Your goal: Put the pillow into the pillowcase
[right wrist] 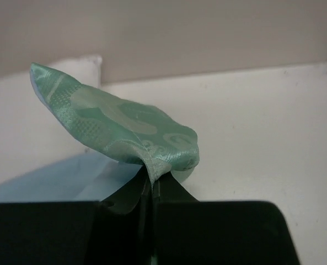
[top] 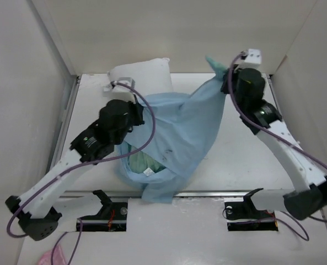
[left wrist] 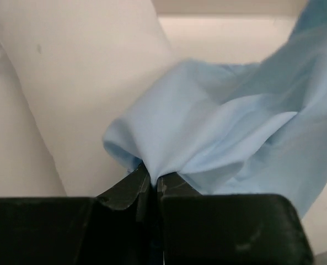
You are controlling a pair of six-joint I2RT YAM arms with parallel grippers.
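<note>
I am pinching the pillowcase (top: 191,124) tight in my left end effector (left wrist: 152,185) and right end effector (right wrist: 152,185), the pillow (top: 144,74) lying just ahead of the left one.

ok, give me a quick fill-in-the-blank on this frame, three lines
The left hand is shut on the light ____ face of the pillowcase.
The right hand pinches a corner showing its shiny ____ face.
The pillow at the far edge of the table is plain ____.
Missing: blue; green; white.
</note>
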